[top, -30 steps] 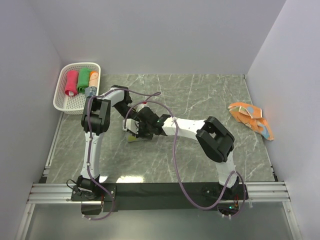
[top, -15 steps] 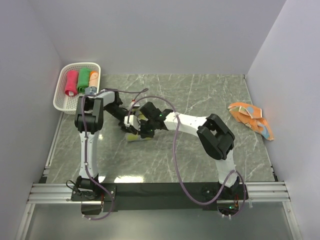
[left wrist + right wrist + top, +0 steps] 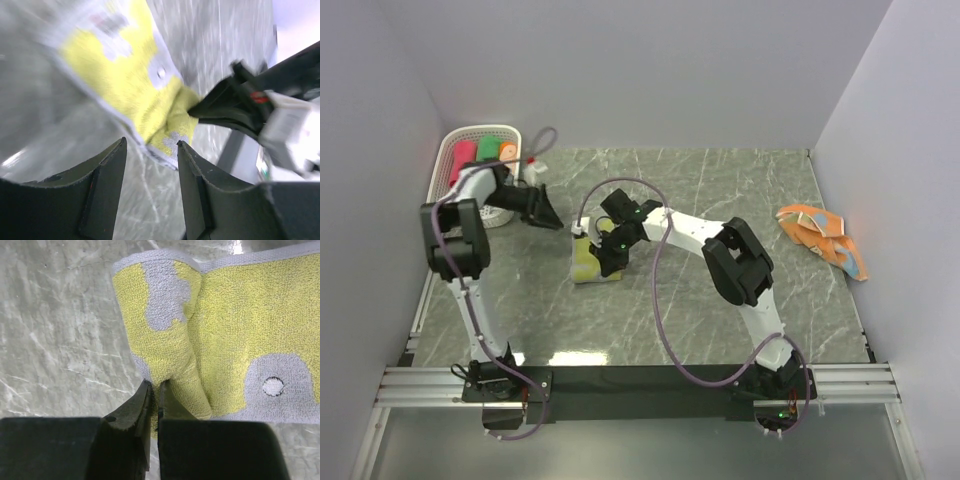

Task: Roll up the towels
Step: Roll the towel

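The yellow towel (image 3: 586,265), patched with grey, lies on the bench (image 3: 720,190) left of centre in the overhead view. The right hand (image 3: 155,388) has closed within the last second and now pinches a raised fold at the towel's edge. The left hand (image 3: 151,145), half spread and empty, has drawn back toward the white basket (image 3: 480,128) at upper left, which holds rolled towels (image 3: 486,150). A crumpled orange towel (image 3: 817,232) lies far right.

The towel (image 3: 235,320) was yellow with grey patches and a grey border (one patch held a white dot); the table (image 3: 720,190) was grey-green marble, veined white.
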`<state>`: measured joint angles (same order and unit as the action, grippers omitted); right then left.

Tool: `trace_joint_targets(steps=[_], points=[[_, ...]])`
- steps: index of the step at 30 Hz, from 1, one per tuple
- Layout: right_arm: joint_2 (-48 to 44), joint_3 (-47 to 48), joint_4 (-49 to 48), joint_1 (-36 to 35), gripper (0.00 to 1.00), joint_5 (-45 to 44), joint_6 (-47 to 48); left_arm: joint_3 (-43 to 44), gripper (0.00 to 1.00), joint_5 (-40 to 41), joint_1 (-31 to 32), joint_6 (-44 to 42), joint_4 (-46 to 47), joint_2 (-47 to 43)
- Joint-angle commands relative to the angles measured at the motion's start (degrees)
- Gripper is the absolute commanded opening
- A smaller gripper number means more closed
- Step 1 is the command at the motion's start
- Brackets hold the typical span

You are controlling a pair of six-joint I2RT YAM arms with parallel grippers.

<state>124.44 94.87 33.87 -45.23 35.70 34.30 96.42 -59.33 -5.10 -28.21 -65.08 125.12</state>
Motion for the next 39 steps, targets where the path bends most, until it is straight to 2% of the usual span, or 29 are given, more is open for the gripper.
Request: trace_joint_targets(steps=[1,3,4,5,7,8,11,13,17,21,26,34,39], points=[[4.05,0.75,8.67,0.14,0.00,2.00,-1.61,0.87,0.51,-3.61,-4.20,5.78,7.85,-8.30],[4.93,1.98,9.11,0.84,0.00,3.14,-2.39,-1.40,0.51,-2.55,-5.70,8.24,12.75,-13.29],[5.19,2.42,9.29,1.20,0.00,4.62,-3.01,-2.89,0.52,0.41,-6.66,8.78,14.70,-15.59],[5.46,2.69,9.20,1.55,0.00,5.60,-3.71,-7.17,0.52,1.84,-6.85,8.61,16.54,-18.22],[5.90,2.51,8.15,2.77,0.00,7.79,-5.82,-13.07,0.52,5.96,-6.33,5.20,21.81,-26.83],[6.51,2.77,7.88,3.13,0.00,9.72,-7.05,-19.28,0.53,8.07,-5.80,1.52,23.49,-32.60],[9.40,5.66,9.81,4.71,0.00,13.77,-8.28,-30.65,0.53,15.01,-1.06,-8.75,25.61,-42.02],[10.90,7.95,10.69,6.02,0.00,15.35,-9.43,-38.62,0.53,17.57,3.42,-11.77,29.63,-46.26],[15.29,12.26,12.62,7.61,0.00,18.70,-12.68,-48.42,0.59,22.14,12.12,-17.66,37.38,-55.40],[16.09,11.92,12.45,7.88,0.00,18.79,-13.56,-52.73,0.60,27.68,22.48,-19.52,42.92,-55.95],[18.55,14.55,15.61,8.06,0.00,19.05,-13.47,-55.02,0.61,34.45,28.65,-19.96,51.44,-51.74],[19.26,15.70,14.83,9.28,0.00,18.88,-16.81,-55.90,0.58,35.42,29.27,-24.08,51.72,-46.20],[18.91,16.13,14.47,9.29,0.00,18.53,-17.87,-54.50,0.48,36.48,29.36,-23.74,49.97,-40.14]])
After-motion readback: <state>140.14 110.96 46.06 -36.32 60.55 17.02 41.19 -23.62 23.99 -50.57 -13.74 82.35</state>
